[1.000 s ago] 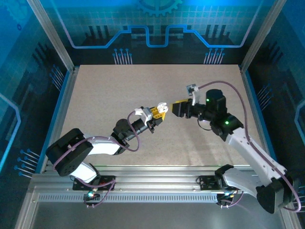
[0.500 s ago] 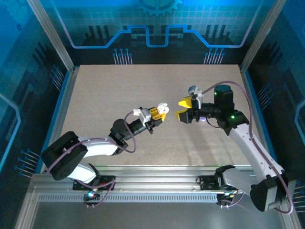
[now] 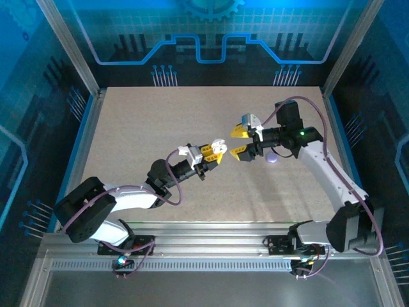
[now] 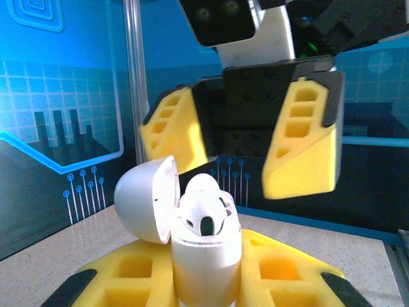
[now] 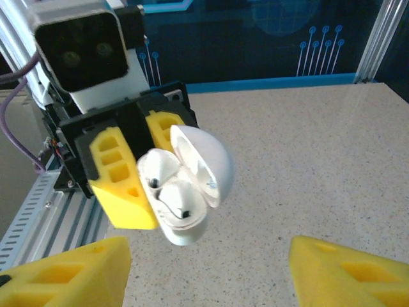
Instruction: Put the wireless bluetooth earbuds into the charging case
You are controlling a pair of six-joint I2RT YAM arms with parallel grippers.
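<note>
step: white earbuds look seated in charging case; left pincer clamps it; right pincer wide at its 3 o'clock | next: likely shut lid

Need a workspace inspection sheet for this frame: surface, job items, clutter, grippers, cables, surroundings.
surface: beige speckled table.
job's things: charging case, lid open; white earbuds seated inside.
clutter: one small pale purple piece on the table by the right arm; too small to identify.
grippers: left gripper jaws shut on the charging case; right gripper jaws open, facing it, apart.
cables: purple cables looped along both arms.
surroundings: blue-lit panels, aluminium frame.
</note>
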